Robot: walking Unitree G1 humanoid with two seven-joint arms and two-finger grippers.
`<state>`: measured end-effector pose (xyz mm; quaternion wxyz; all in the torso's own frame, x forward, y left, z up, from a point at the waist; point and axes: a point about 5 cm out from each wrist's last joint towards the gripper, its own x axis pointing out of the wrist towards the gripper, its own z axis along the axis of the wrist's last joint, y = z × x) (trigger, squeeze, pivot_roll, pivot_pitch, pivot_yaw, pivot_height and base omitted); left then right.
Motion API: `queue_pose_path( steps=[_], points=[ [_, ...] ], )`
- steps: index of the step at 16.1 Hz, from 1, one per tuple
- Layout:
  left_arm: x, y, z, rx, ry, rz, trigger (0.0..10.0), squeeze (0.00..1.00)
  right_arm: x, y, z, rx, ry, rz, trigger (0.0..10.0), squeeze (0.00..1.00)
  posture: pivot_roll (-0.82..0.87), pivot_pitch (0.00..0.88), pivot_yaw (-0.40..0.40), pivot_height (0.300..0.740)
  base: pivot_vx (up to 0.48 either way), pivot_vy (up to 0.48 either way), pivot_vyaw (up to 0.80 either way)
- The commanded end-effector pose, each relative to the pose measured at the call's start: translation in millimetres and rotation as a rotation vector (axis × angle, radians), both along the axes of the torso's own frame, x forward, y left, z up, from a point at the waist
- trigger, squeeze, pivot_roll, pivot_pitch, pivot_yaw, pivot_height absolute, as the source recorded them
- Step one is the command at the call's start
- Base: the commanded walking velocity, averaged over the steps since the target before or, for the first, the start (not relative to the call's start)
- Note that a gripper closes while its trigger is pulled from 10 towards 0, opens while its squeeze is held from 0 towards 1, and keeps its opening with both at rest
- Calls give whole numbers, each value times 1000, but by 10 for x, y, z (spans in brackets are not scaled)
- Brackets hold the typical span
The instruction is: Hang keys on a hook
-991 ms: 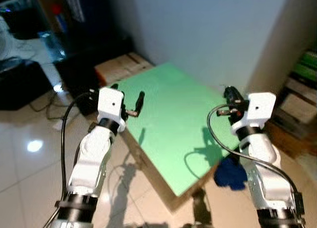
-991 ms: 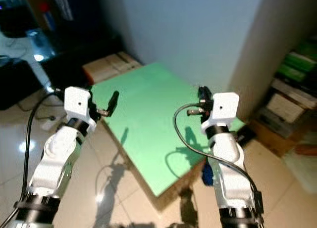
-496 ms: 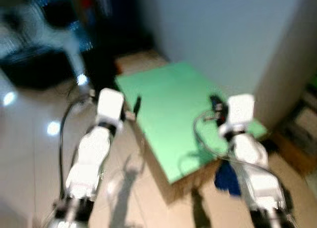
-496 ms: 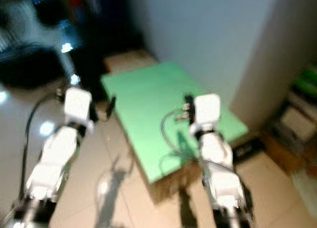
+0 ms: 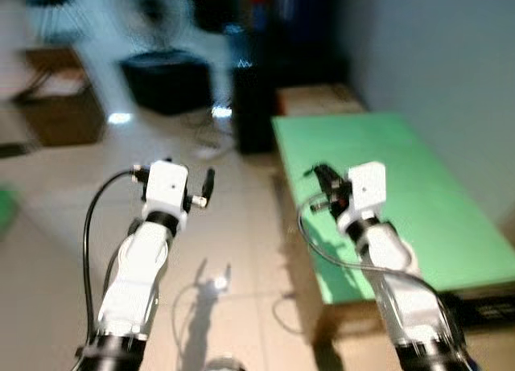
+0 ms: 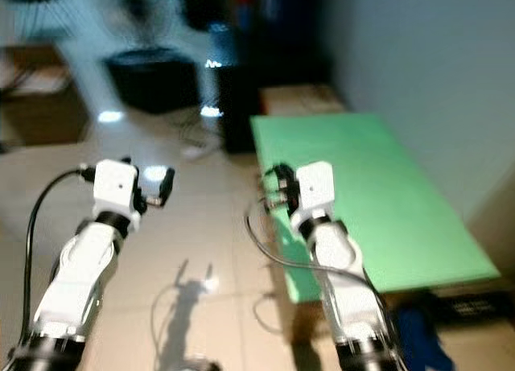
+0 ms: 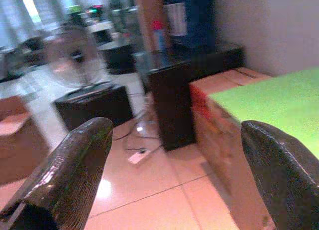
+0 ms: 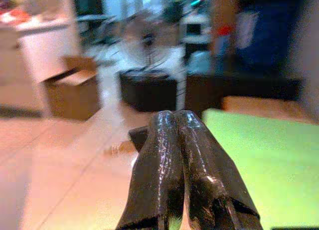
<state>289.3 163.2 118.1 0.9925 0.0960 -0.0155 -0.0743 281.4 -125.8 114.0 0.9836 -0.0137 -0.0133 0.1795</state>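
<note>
Green table, glossy tiled floor

Motion blur smears the far room; the green table runs past the right edge.

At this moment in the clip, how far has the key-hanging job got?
Only the pick-up looks done: no hook can be made out. The left claw is open and empty over the tiled floor. The right claw is shut, fingers pressed together, by the green table; a dark key sticks out from between them. The views are blurred. Carrying the key to the hook and hanging it remain.
</note>
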Motion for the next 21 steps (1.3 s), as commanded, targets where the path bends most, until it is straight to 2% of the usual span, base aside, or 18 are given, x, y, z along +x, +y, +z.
queue_pose_path(
  steps=[1,2,5,7,8,11,14,17,21],
  points=[
    [-13,26,19,-4,-5,5,10000,0,-6,-11,-7,2,1,12,10000,0,-56,0,29,740,0,0,800],
    [-57,19,-14,-12,-6,-16,10000,0,-28,-48,-4,-3,-1,18,10000,0,-70,0,25,740,0,0,800],
    [-52,4,-65,-12,18,-15,10000,0,-28,-125,-15,-4,4,7,10000,0,-73,0,9,740,0,0,800],
    [-4,-40,21,-31,-10,-18,10000,0,-29,-152,-40,-11,14,5,10000,0,-66,0,-5,740,0,0,800],
    [10,-51,64,-39,-18,-14,10000,0,-30,-152,-34,-8,13,6,10000,0,-65,0,-6,740,0,0,800],
    [-22,-19,29,-14,-2,13,10000,0,-5,-146,1,-3,5,13,10000,0,-56,0,-15,740,0,0,800],
    [15,-2,79,-1,-35,28,10000,0,21,-137,32,-3,-1,24,10000,0,-70,0,-7,740,0,0,800],
    [30,-44,69,-30,-23,18,10000,0,-25,-156,-10,1,10,-4,10000,0,-83,0,-1,740,0,0,800],
    [32,-35,16,-8,-8,30,10000,0,-57,-165,-39,14,32,-1,10000,0,-96,0,6,740,0,0,800]
  ],
)
